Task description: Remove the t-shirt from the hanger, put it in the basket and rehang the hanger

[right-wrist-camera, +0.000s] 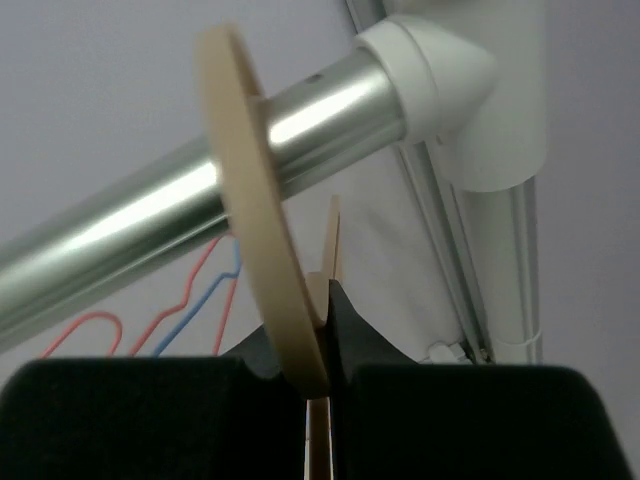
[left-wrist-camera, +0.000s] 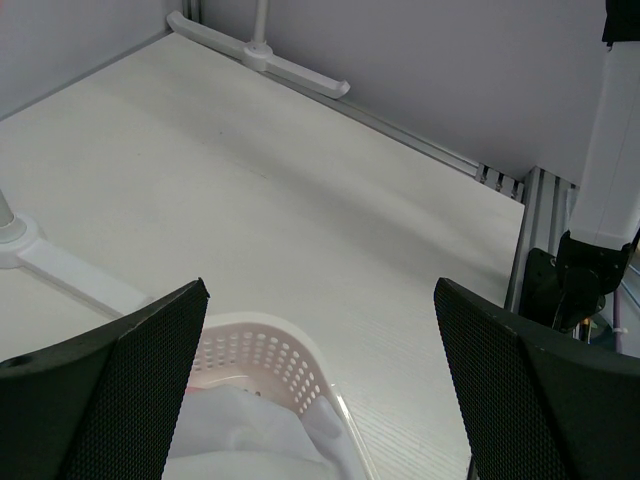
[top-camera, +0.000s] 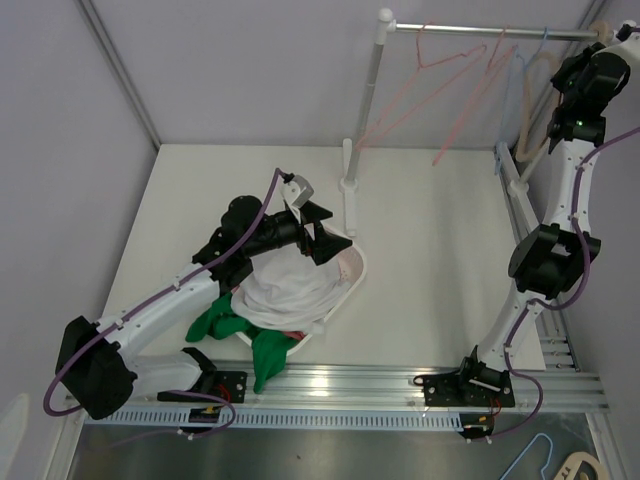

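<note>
- Green garment (top-camera: 213, 322) spills over the left side of the basket (top-camera: 358, 268) and hangs down its near wall. It is limp and crumpled.
- The left gripper (top-camera: 322, 231) hovers just above the basket's far rim with its two mesh-faced fingers spread wide and nothing between them. Its wrist view shows the basket's rim and white cloth through the gap, with bare table beyond.
- Heaped inside the basket, under and just in front of that claw, lies a white cloth that I take to be the t-shirt (top-camera: 290, 285). It fills most of the basket and rests on the green cloth.
- From how it slumps, the t-shirt looks light, soft and floppy. It will fold and drag rather than lift as one piece, so a pinch on a bunched fold, or on a thicker hem or collar, should hold better than on a flat stretch. I cannot pick out a collar or sleeve in the heap.
- Beyond the basket and to its right, a rail (top-camera: 470, 31) carries a few thin pink hangers (top-camera: 440, 60), all bare.
- Far to the right of the basket, high at the rail's end, the right gripper (right-wrist-camera: 322, 372) is pressed together on the neck of a beige hanger (right-wrist-camera: 262, 230). Its hook curves over the rail.
- That hanger looks stiff, thin and smooth, and no cloth is on it, but it is still on the rail.
</note>
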